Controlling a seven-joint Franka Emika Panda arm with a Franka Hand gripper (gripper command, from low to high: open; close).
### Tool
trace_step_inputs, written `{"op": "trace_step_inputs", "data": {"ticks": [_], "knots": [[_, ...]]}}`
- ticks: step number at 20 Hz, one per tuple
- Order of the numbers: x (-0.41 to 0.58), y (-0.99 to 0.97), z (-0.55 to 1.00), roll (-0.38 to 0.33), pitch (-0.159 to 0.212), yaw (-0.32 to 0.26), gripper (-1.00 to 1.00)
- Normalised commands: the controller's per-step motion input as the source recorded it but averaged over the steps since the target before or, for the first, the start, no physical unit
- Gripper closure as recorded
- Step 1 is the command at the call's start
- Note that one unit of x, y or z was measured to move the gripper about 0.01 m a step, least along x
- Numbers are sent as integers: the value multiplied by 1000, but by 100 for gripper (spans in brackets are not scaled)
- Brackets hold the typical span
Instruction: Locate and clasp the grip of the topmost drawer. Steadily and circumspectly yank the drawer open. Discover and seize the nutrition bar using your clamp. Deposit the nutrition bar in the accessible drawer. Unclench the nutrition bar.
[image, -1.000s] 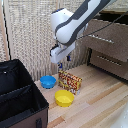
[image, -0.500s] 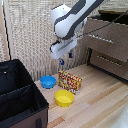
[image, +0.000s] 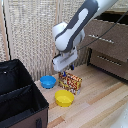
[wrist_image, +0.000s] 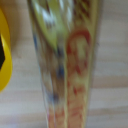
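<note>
Storage of a dark kind, a black bin (image: 20, 95), is seen nearest the camera, well to the side of the nutrition bar (image: 71, 81). Just in front of the nutrition bar a yellow bowl (image: 64, 98) is set on the wooden table top (image: 100, 107); a blue bowl (image: 48, 81) lies just beside the box. The box stands on edge, with the gripper (image: 65, 69) lowered directly over its top. The jaws are not closed on it. In the wrist view only a blurred red-and-yellow print (wrist_image: 70, 65) is shown; no writing can be read. Behind the box, the topmost drawer (image: 102, 39) appears pulled out, so opening is judged done; grasping, carrying and release remain.
</note>
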Motion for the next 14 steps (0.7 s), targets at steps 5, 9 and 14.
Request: {"op": "trace_step_inputs", "data": {"ticks": [5, 9, 14], "knots": [[7, -271, -306, 119, 56, 77, 100], [22, -31, 0, 6, 0, 20, 100], [10, 20, 0, 0, 4, 2, 100]]}}
